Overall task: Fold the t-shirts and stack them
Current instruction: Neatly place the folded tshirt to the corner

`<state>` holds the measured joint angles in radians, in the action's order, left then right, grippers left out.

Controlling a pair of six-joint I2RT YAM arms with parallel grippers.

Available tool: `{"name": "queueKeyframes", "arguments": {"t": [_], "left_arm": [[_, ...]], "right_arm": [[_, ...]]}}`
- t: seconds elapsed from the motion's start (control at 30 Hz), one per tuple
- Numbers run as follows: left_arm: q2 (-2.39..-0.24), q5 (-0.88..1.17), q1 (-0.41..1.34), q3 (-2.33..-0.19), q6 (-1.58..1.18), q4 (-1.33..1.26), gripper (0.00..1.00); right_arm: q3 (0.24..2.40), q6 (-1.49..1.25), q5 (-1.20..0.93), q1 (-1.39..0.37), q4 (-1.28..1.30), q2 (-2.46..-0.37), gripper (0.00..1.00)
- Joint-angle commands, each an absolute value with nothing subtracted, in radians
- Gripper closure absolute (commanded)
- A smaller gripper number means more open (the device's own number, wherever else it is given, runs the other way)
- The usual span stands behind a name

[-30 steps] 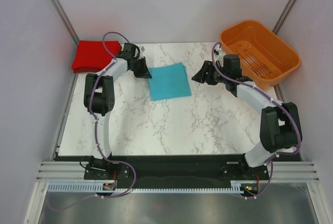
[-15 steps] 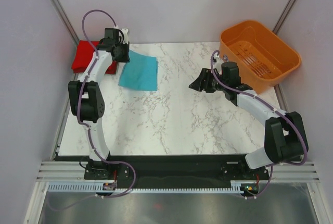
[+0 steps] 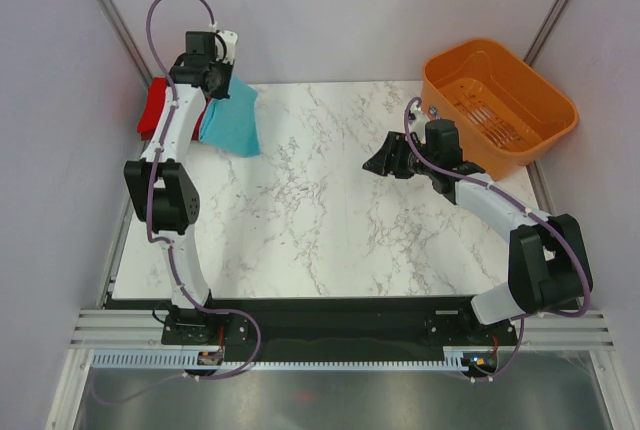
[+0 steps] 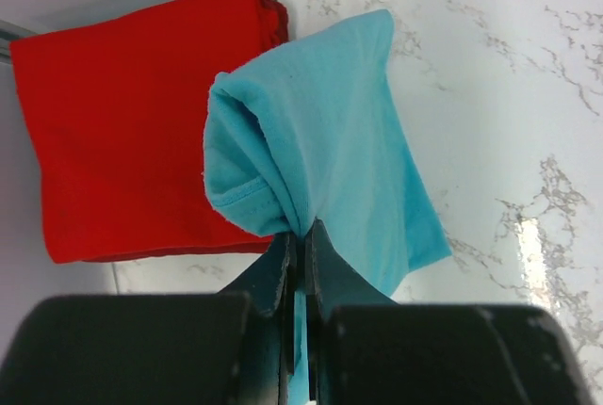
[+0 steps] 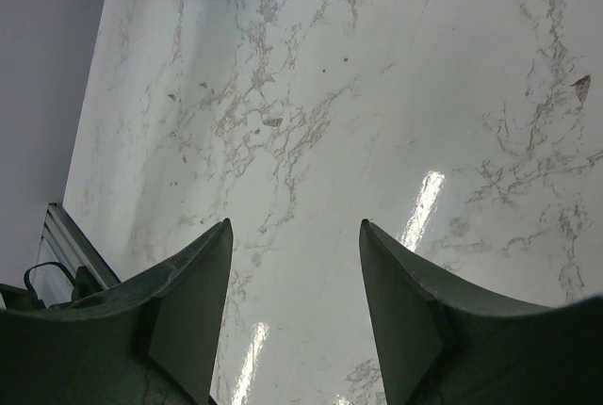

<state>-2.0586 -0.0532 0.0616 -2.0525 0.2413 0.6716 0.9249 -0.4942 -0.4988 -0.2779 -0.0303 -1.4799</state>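
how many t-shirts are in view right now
2. The teal t-shirt hangs from the shut left gripper, far left; the red t-shirt lies folded just left of it. Others could be hidden beneath the red one.

teal t-shirt (image 4: 325, 141) dangling, red t-shirt (image 4: 122, 132) folded

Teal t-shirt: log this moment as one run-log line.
left gripper: shut on teal t-shirt | held near red t-shirt | right gripper: open, empty
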Motion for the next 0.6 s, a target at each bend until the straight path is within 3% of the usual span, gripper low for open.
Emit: {"name": "queueKeyframes", "arguments": {"t": [0.0, 0.33, 0.57], "left_arm": [[-2.06, -0.115, 0.028, -2.134, 0.342, 0.663, 0.98], [-2.02, -0.085, -0.041, -2.189, 0.466, 0.663, 0.98], [-2.101, -0.057, -0.1, -2.368, 0.436, 0.663, 0.98]], "right_arm": [[0.934, -0.48, -0.497, -0.282, -0.057, -1.46, 0.36], [0.945, -0.471, -0.472, -0.281, -0.04, -1.457, 0.36], [0.959, -0.453, -0.445, -0.284, -0.023, -1.48, 0.35]]}}
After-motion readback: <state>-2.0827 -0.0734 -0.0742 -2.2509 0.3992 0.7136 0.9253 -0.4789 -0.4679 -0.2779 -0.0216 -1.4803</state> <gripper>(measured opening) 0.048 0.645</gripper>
